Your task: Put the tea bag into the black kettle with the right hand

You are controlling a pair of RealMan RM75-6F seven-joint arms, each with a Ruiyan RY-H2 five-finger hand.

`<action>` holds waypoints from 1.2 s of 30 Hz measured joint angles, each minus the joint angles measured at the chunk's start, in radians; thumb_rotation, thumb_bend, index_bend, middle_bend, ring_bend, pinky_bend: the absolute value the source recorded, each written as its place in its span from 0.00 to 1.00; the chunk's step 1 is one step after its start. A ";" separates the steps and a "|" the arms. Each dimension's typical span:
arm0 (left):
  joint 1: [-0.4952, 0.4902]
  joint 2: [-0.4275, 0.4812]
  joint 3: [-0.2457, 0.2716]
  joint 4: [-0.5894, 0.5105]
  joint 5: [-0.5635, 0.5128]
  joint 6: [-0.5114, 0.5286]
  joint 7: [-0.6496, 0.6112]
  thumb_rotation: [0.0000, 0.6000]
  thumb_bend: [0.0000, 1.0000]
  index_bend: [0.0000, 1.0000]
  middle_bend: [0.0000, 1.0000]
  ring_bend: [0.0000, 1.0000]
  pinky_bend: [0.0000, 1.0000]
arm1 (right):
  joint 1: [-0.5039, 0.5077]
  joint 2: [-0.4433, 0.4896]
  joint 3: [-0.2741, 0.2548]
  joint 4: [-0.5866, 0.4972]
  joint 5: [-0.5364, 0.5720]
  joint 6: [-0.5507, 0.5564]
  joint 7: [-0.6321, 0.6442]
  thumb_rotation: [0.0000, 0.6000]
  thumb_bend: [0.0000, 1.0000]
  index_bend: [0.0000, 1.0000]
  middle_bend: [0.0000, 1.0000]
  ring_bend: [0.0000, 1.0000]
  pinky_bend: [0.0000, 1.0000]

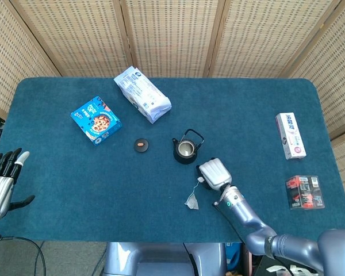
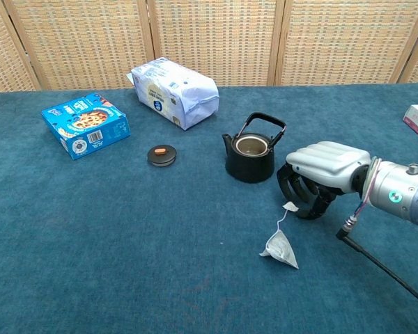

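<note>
Head view, tea bag: my tea bag (image 1: 192, 200) lies on the blue counter (image 1: 57, 167), in front of the kettle (image 1: 185, 149), its string running up to a paper tag (image 1: 200, 180).
Head view, right hand: my right hand (image 1: 214, 173) sits palm down just beside the tag, to the right of kettle and bag; I cannot tell from here how its fingers are set.
Head view, left hand: my left hand (image 1: 1, 183) waits at the counter's left edge, spread and empty.
Chest view, handling: the tea bag (image 2: 281, 250) looks light, soft and easily crushed; I judge the tag (image 2: 290, 206) or string the best hold.
Chest view, fingers: the right hand (image 2: 324, 170) has its fingers (image 2: 299, 192) curled downward, tips near the tag; whether they touch or pinch it I cannot tell.
Chest view, kettle: the kettle (image 2: 250, 157) stands lidless, handle up.
</note>
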 measured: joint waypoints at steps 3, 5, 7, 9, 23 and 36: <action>0.000 -0.001 0.001 0.003 -0.002 -0.002 -0.002 1.00 0.07 0.00 0.00 0.00 0.00 | 0.003 -0.005 0.000 0.008 0.007 -0.006 -0.005 1.00 0.40 0.56 0.70 0.61 0.48; 0.000 -0.001 0.001 0.005 -0.005 -0.003 -0.004 1.00 0.07 0.00 0.00 0.00 0.00 | 0.005 -0.006 0.001 0.012 0.011 -0.007 -0.007 1.00 0.40 0.57 0.70 0.61 0.48; 0.000 -0.001 0.001 0.007 -0.005 -0.004 -0.005 1.00 0.07 0.00 0.00 0.00 0.00 | 0.007 -0.008 0.003 0.015 0.015 -0.009 -0.009 1.00 0.40 0.57 0.70 0.62 0.48; 0.001 -0.001 0.002 0.008 -0.005 -0.004 -0.007 1.00 0.07 0.00 0.00 0.00 0.00 | 0.009 -0.008 0.003 0.016 0.017 -0.009 -0.012 1.00 0.40 0.57 0.70 0.62 0.48; -0.001 -0.002 0.001 0.014 -0.008 -0.005 -0.013 1.00 0.07 0.00 0.00 0.00 0.00 | 0.014 -0.014 0.002 0.022 0.029 -0.010 -0.018 1.00 0.43 0.59 0.71 0.62 0.49; -0.002 0.001 0.001 0.013 -0.011 -0.008 -0.011 1.00 0.07 0.00 0.00 0.00 0.00 | 0.016 -0.020 0.005 0.030 0.031 -0.004 -0.003 1.00 0.50 0.60 0.71 0.63 0.50</action>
